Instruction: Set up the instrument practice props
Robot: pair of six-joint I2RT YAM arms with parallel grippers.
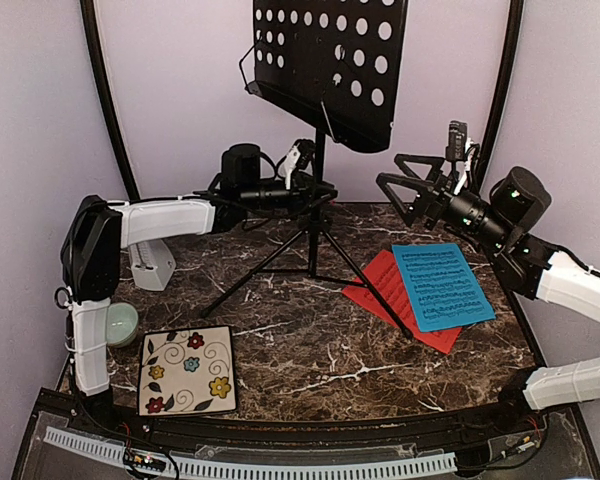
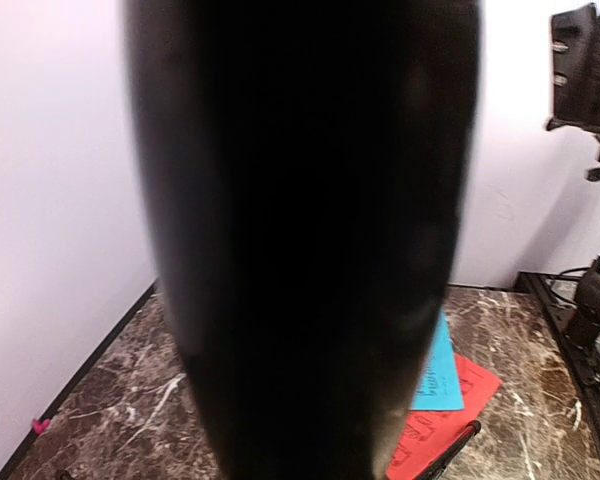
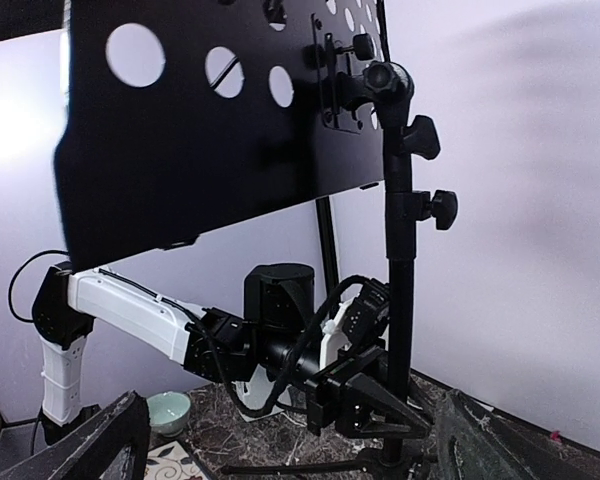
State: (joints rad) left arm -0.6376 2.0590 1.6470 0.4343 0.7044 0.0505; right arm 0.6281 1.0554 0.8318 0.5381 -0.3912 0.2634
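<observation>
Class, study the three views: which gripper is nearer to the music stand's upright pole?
Left. The left gripper is closed on the pole, low down; the right gripper hangs apart from it, off to its right, jaws open.

The top external view looks down from above and behind the arm bases over the dark marble-patterned table (image 1: 310,340) and the black perforated-metal music stand on thin tripod legs (image 1: 320,85); the left wrist view sits hard against that stand's post, a dark blur filling most of it, and faces the blue sheet of printed music (image 2: 440,370) and red sheet of printed music (image 2: 475,385), both shared with the top view; the right wrist view looks from well above the table on the right, about level and leftward, fairly near the stand and the white-shelled left arm (image 3: 130,305), likewise shared.
</observation>
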